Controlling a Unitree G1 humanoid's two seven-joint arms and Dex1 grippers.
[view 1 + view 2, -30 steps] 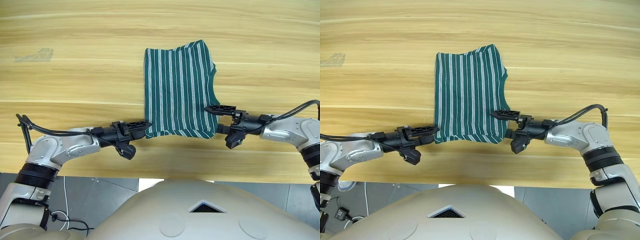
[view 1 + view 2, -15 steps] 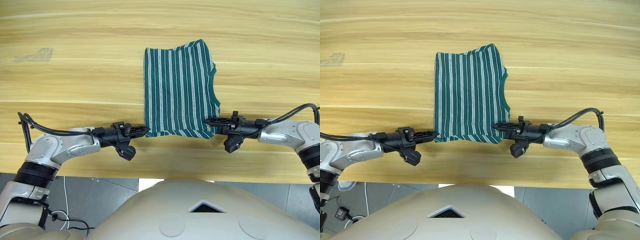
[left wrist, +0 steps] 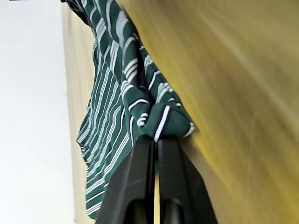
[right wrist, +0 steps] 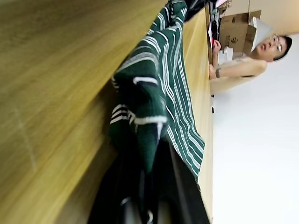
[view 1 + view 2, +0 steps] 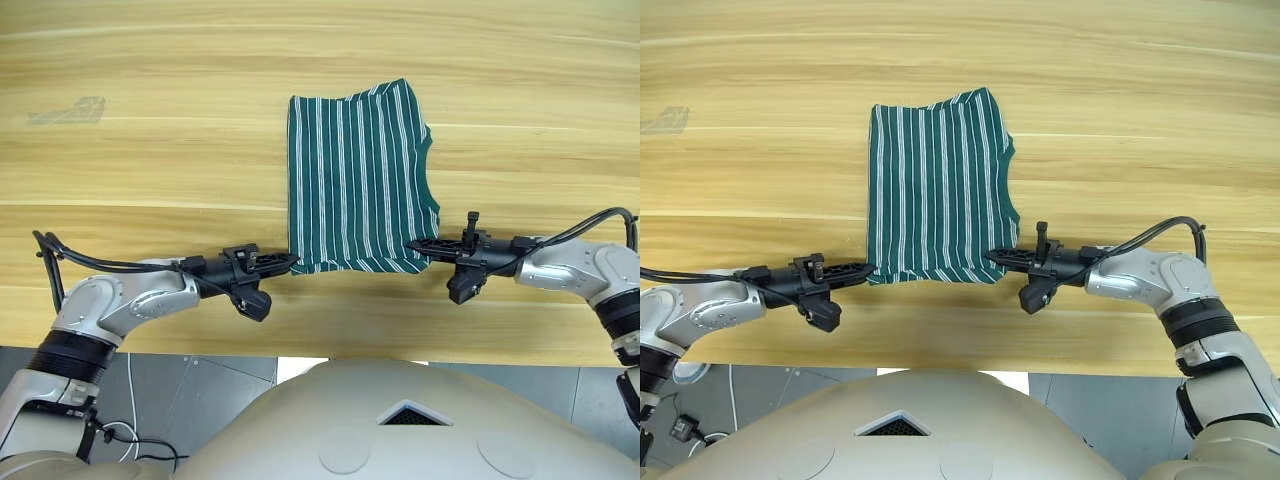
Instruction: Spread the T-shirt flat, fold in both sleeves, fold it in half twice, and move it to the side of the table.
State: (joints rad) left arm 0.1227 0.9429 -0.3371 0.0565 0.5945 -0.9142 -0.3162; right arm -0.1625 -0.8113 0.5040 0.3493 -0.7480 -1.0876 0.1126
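**Change of state.** The right gripper (image 5: pixel 425 242) has closed on the T-shirt's collar-end corner at 5 o'clock. It now sits level with the table (image 5: pixel 150 170). The left gripper (image 5: pixel 285 261) has settled slightly toward the near edge and sits at the hem corner at 7 o'clock.

**Finger state.**
- Left: the fingers (image 3: pixel 128 186) are clenched on the hem corner, with fabric bunched between the tips.
- Right: the fingers (image 4: pixel 184 196) are clenched on the near collar-end corner, with cloth pinched between them.

**Position of the work.** The T-shirt (image 5: pixel 355 180) lies flat near the middle of the table as a narrow rectangle. Both sleeves are turned in, the collar end is at 3 o'clock and the hem is at 9 o'clock.

**Meaning for the task.** The sleeve folds appear complete. With one hem corner and one collar-end corner gripped, the first fold in half is judged to be the step in hand: near side edge carried toward 12 o'clock.

**Difference from the earlier frames.** A second ago the right gripper was open around the shirt's collar-end corner. Half a second ago it was already at the corner, and since then it has finished closing. The shirt's outline has not shifted.
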